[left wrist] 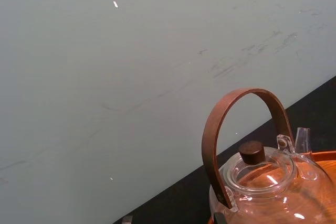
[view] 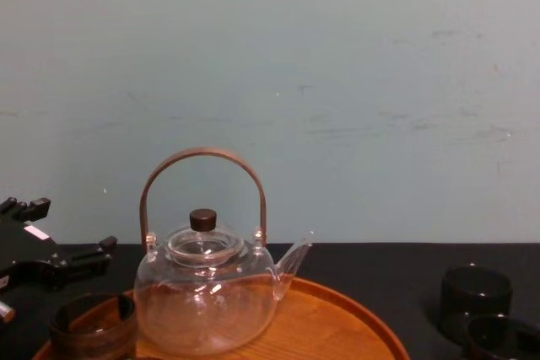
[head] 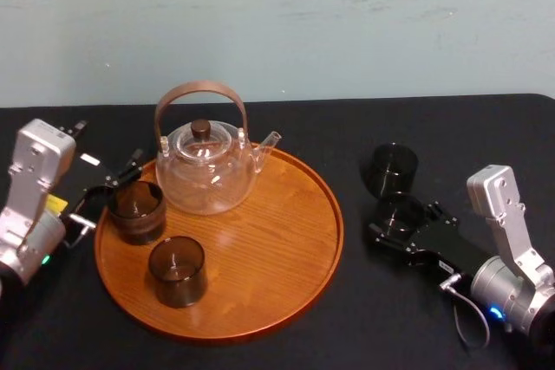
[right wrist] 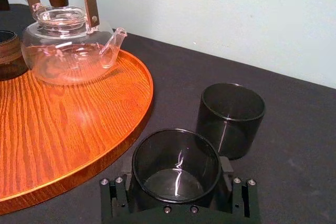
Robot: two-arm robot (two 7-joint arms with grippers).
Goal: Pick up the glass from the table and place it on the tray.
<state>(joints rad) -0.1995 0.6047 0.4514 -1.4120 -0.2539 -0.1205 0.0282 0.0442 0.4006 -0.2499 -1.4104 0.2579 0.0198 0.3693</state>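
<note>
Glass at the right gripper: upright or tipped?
Upright: the glass stands mouth up, between the fingers of the right gripper.

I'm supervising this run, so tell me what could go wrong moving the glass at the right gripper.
The glass at the right gripper stands close to a second glass; a sideways swing could knock that one over. The tray has a raised rim, so a low carry may clip it. The teapot spout points toward that side, leaving less room to set down.
</note>
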